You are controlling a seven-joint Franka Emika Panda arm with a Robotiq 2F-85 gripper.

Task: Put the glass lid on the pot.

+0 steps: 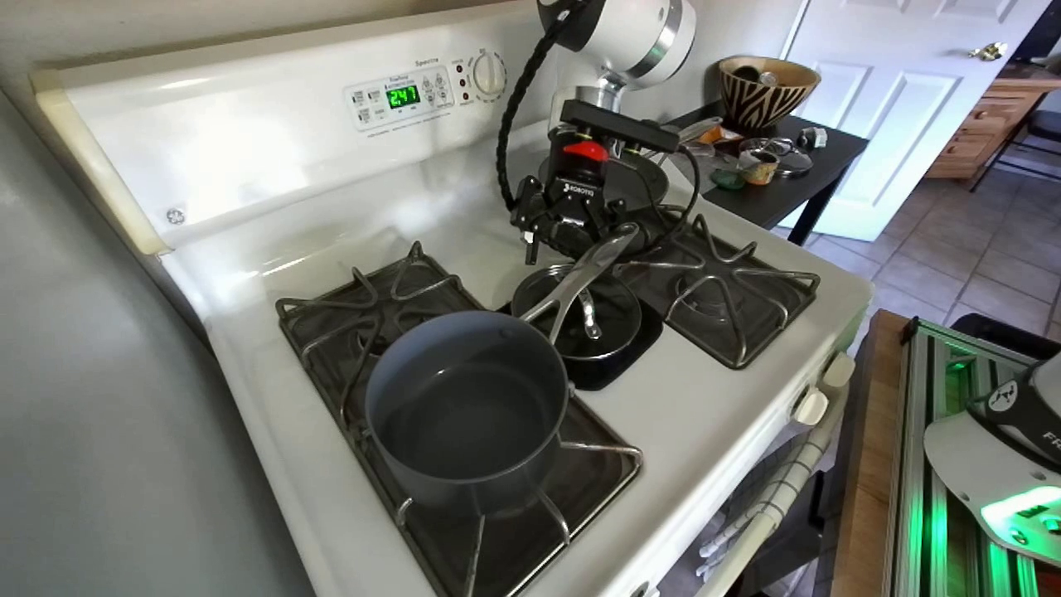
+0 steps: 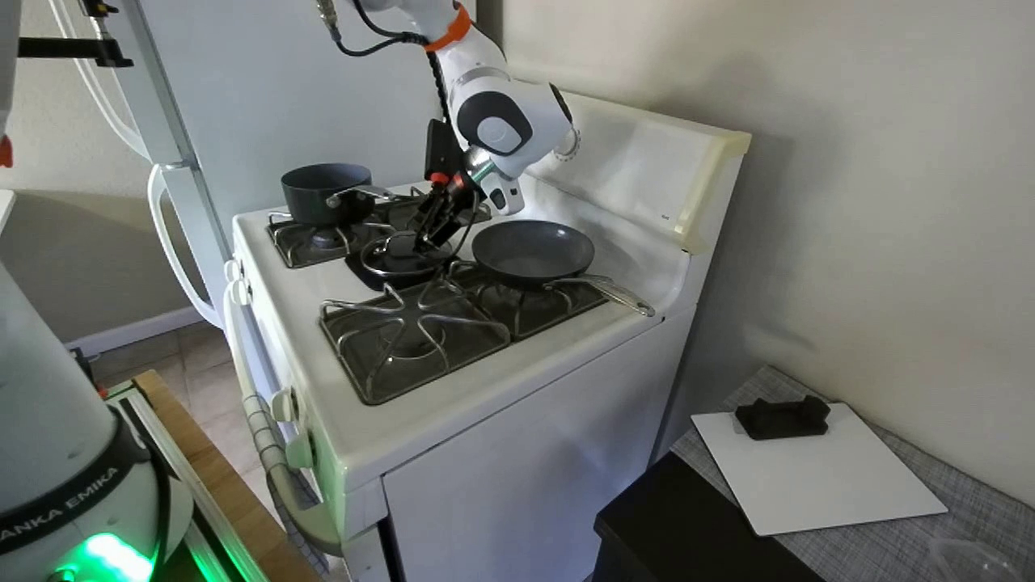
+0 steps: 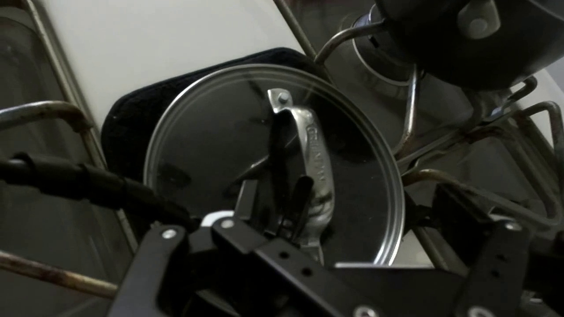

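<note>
Wrist view is showing the gripper (image 3: 361,211) holding nothing, jaws standing well apart over the glass lid (image 3: 264,158), presumably for straddling its raised handle (image 3: 315,163).

The arm (image 2: 546,121) is white, its surfaces smooth and rounded; it bears a dark cap (image 2: 489,103) around a pale disc (image 2: 496,133), and an orange band (image 2: 449,32) circles it higher up. A silvery ring (image 1: 662,41) is noted in an exterior view. A black, wrapped cable (image 1: 507,124) runs down the outside. The gripper (image 1: 578,239) is black, with a red patch (image 1: 585,151) above pale ROBOTIQ lettering (image 1: 578,190). Its linkage bars (image 3: 319,288) show bright screw heads (image 3: 169,234) and small round holes (image 3: 307,272). The white base (image 2: 48,412) has a black collar (image 2: 57,517) (legible portion: ANKA EMIKA) and a green light (image 2: 120,556).
</note>
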